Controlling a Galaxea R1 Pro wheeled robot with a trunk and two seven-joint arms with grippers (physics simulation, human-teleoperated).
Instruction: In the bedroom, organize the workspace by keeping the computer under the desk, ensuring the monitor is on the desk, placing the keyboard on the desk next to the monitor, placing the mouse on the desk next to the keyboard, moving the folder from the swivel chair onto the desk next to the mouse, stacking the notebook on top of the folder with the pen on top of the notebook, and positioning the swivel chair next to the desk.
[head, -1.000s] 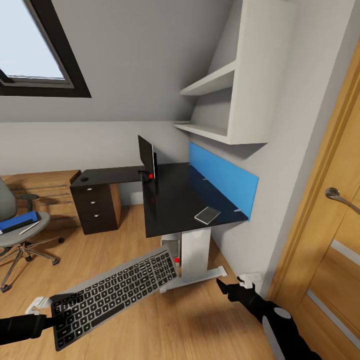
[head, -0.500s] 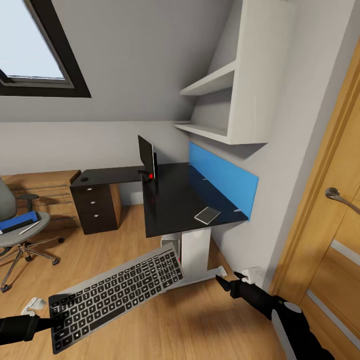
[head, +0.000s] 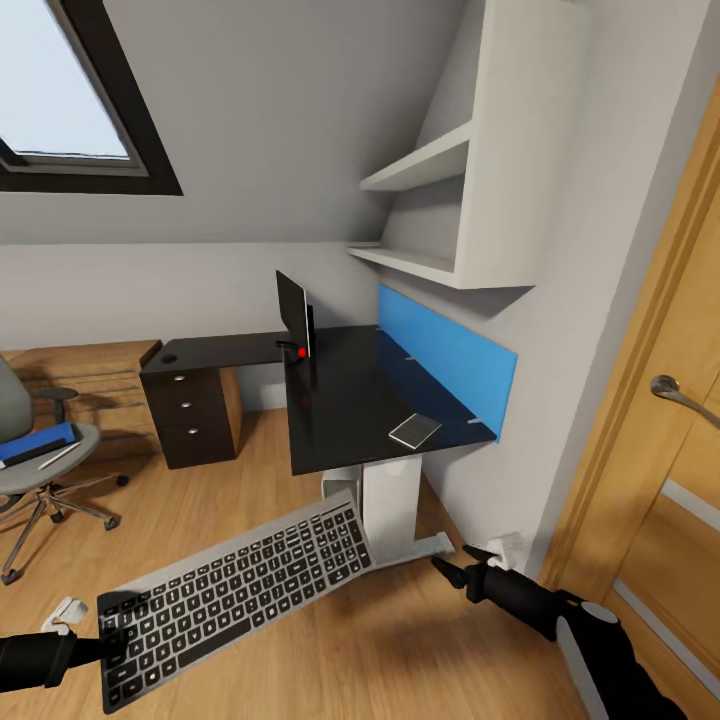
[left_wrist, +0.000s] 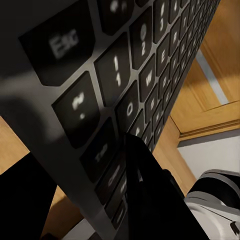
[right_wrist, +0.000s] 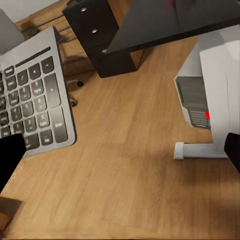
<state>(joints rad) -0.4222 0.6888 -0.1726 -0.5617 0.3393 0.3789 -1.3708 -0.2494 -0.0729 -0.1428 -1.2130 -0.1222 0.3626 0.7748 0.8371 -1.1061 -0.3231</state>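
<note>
Above the wooden floor, one keyboard (head: 235, 598) hangs clamped in the left jaws, right jaws apart

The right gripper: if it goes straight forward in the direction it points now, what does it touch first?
Probably the wooden floor, just before the desk's white foot. The right gripper is open and empty, aimed low toward that spot; depth is uncertain.

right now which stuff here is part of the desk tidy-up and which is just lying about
Part of the job:
keyboard, held by the left gripper
monitor
desk
computer under the desk
swivel chair
folder and pen on the chair

Just lying about:
wall shelves
blue wall panel
door
window
</note>
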